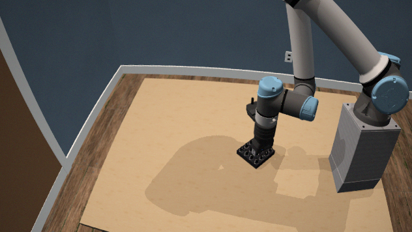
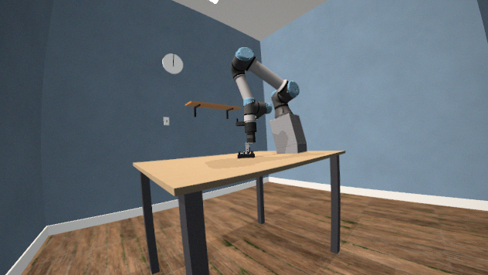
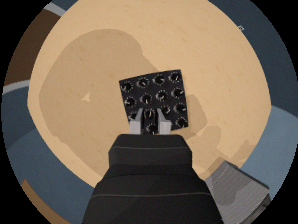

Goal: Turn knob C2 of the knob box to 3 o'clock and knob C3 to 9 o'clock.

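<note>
In the top view, a brown panel [image 1: 13, 146] fills the far left, then the white skirting board [image 1: 98, 107], then the pale wooden table [image 1: 130, 182], which carries a broad shadow. Right of the table's middle sits the small black knob box [image 1: 245, 154], flat on the table and turned cornerwise to this camera. The arm [image 1: 301, 49] comes down from the upper right, and its wrist and black tool body stand straight over the box, hiding most of the knobs from above. The gripper [image 1: 257, 150] is down among them. Through the wrist camera, the box [image 3: 156, 92] lies just ahead and the two grey fingers reach down at the second row from the lens. The knobs are too small for me to name one. The fingers stand partly closed, and I cannot tell whether they pinch a knob. Further right, well apart from the box, stands the grey pedestal [image 1: 362, 156]. A wall socket [image 1: 288, 56] shows behind the arm.
</note>
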Controlling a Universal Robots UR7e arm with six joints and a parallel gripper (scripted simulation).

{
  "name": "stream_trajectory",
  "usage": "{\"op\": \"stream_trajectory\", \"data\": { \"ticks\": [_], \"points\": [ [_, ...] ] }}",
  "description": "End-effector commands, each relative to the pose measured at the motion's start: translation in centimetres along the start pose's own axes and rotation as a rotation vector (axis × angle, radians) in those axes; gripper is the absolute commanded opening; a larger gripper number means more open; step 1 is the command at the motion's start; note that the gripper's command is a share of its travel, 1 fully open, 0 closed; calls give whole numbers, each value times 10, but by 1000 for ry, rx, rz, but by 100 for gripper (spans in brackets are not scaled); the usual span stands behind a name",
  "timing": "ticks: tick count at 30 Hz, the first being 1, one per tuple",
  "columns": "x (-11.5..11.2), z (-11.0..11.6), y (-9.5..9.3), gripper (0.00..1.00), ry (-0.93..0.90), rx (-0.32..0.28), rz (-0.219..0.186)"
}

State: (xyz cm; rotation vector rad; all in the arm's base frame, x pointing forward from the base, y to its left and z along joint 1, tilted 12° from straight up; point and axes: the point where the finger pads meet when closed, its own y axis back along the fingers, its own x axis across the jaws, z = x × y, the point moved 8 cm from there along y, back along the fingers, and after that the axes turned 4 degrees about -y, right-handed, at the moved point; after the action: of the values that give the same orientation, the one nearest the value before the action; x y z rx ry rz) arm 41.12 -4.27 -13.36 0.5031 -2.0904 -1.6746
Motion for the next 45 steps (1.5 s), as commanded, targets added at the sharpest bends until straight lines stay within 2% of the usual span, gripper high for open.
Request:
{"op": "stream_trajectory", "data": {
  "ticks": [1, 28, 29, 45],
  "points": [
    [0, 0, 0, 46, 0, 1, -1],
    [0, 0, 0, 46, 0, 1, -1],
    [0, 0, 0, 30, 0, 1, -1],
    [0, 0, 0, 30, 0, 1, -1]
  ]
}}
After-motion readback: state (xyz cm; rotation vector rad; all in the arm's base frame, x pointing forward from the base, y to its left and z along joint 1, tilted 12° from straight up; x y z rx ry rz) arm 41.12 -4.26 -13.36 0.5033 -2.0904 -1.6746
